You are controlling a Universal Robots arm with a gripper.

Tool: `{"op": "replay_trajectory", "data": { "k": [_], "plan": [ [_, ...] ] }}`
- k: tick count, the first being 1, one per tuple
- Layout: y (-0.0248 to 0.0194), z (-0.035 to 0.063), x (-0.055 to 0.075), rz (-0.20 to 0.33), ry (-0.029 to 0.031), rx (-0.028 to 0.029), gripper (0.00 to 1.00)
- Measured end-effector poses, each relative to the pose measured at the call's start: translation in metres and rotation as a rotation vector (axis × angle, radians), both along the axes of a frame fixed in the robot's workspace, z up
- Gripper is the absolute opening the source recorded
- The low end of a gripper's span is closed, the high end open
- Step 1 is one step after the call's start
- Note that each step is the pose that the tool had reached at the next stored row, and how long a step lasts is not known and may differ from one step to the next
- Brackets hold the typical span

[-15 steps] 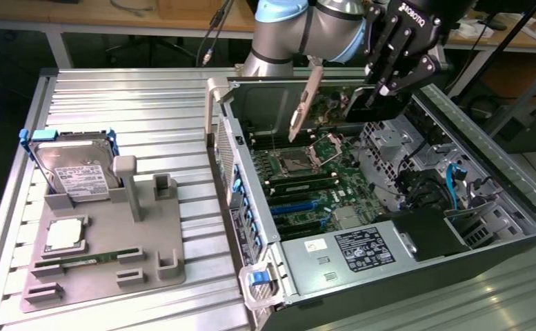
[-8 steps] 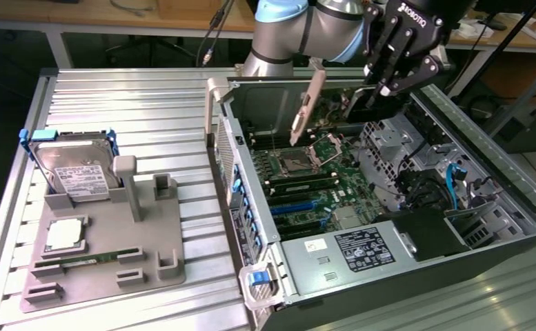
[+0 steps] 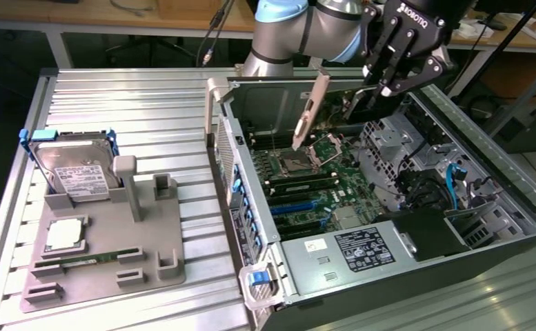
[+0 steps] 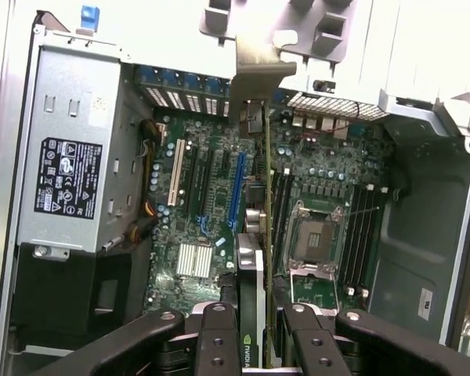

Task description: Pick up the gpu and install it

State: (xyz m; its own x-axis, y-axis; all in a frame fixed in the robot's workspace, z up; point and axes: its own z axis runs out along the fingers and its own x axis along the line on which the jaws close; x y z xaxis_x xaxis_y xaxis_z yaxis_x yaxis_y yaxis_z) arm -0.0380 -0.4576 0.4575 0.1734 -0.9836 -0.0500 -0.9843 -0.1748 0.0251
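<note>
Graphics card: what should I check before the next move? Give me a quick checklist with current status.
1. Grip: the gripper clamps the graphics card from both sides: ok.
2. Height: card hangs above the motherboard, not seated: ok.
3. Silver bracket points towards the rear wall of the case: ok.
4. Blue slot is empty: ok.
5. Card edge lined up over the blue slot: cannot tell.

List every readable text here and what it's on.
"ROBOTIQ": on the body of the gripper.
"NVIDIA": on the edge of the gpu, near the fingers, wrist view.
Label on the hard drive: too small to read.
Label on the power supply: too small to read.
</note>
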Motion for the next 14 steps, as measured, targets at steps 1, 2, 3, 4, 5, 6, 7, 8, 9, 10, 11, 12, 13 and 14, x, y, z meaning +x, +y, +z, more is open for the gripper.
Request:
{"op": "replay_trajectory", "data": {
  "k": [1, 2, 3, 4, 5, 6, 7, 8, 9, 10, 11, 12, 13, 14],
  "plan": [
    [0.0, -0.0001, 0.0, 0.012, 0.0, 0.0, 0.27],
    [0.0, -0.0001, 0.0, 0.02, 0.0, -0.0001, 0.27],
    [0.0, -0.0001, 0.0, 0.031, 0.0, -0.0001, 0.27],
    [0.0, -0.0001, 0.0, 0.041, 0.0, -0.0001, 0.27],
    [0.0, -0.0002, 0.0, 0.049, 0.0, 0.0, 0.27],
    [0.0, -0.0002, 0.0, 0.057, 0.0, -0.0001, 0.27],
    [0.0, -0.0002, 0.0, 0.065, 0.0, -0.0001, 0.27],
    [0.0, -0.0002, 0.0, 0.07, 0.0, -0.0001, 0.27],
    [0.0, -0.0002, 0.0, 0.074, 0.0, -0.0001, 0.27],
    [0.0, -0.0002, 0.0, 0.076, 0.0, 0.0, 0.27],
    [0.0, -0.0002, 0.0, 0.076, 0.0, 0.0, 0.27],
    [0.0, -0.0002, 0.0, 0.076, 0.0, -0.0001, 0.27],
    [0.0, -0.0002, 0.0, 0.076, 0.0, -0.0001, 0.27],
    [0.0, -0.0002, 0.0, 0.076, 0.0, 0.0, 0.27]
  ]
}}
